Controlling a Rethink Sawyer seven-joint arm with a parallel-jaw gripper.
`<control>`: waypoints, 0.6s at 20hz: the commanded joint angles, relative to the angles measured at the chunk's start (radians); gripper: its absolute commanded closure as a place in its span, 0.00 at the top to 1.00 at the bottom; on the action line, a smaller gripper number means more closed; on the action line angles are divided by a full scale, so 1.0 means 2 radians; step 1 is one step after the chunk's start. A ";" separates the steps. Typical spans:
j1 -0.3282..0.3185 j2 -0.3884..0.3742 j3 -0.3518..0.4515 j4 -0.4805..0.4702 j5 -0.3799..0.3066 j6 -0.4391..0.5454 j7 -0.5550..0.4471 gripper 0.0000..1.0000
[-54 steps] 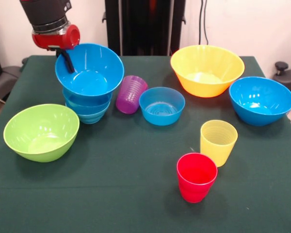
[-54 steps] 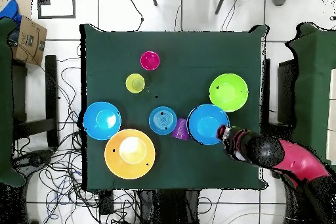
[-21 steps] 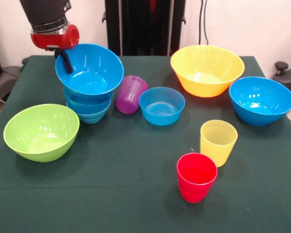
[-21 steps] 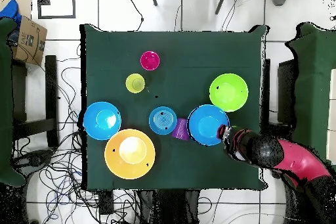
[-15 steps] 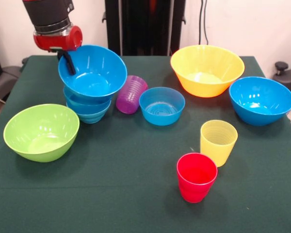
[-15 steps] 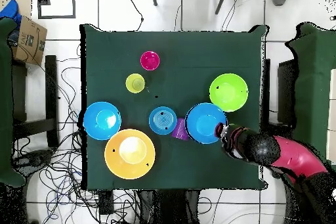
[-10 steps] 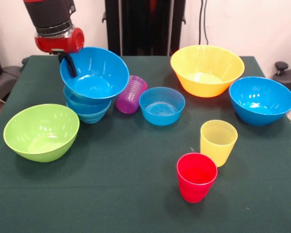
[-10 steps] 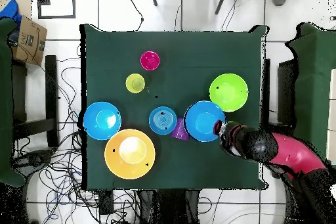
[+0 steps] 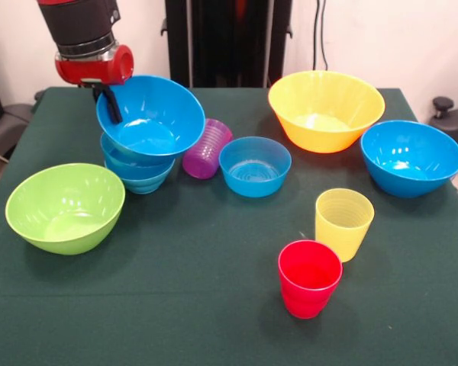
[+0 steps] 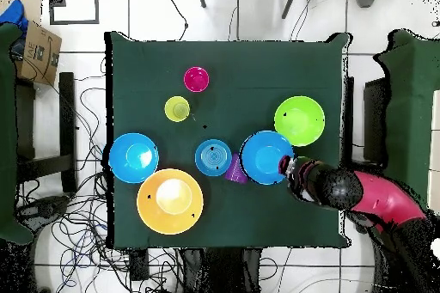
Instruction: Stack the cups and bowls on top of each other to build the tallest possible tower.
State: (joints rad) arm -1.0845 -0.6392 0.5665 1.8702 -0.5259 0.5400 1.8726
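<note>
While tilted, large blue bowl (image 9: 151, 116) rim pinched between fingers (image 9: 111, 105) — atop tower (image 9: 137, 169)

End effector (image 10: 288, 167) at large blue bowl's (image 10: 266, 157) rim, purple cup (image 10: 236, 168) beside, green bowl (image 10: 300, 120) near

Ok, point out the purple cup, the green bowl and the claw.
purple cup (image 9: 207, 148), front view, its ribbed side.
green bowl (image 9: 65, 207), front view, its inner wall.
claw (image 9: 107, 102), front view, the finger at the blue bowl's rim.

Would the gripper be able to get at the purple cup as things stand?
Probably not yet: the gripper is shut on the large blue bowl, whose rim overhangs the purple cup lying on its side beside the stacked small blue bowls.
</note>
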 commanded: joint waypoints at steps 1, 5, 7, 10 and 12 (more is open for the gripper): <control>0.026 0.020 -0.001 -0.032 -0.024 -0.021 -0.013 0.00; 0.023 0.023 0.000 -0.034 -0.023 -0.016 -0.018 0.00; 0.023 0.023 0.001 -0.035 -0.024 -0.015 -0.021 0.00; 0.023 0.020 0.001 -0.039 -0.032 -0.013 -0.031 1.00; 0.023 0.015 0.002 -0.037 -0.036 -0.025 -0.028 1.00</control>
State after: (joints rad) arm -1.0842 -0.6394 0.5665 1.8581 -0.5257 0.5400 1.8726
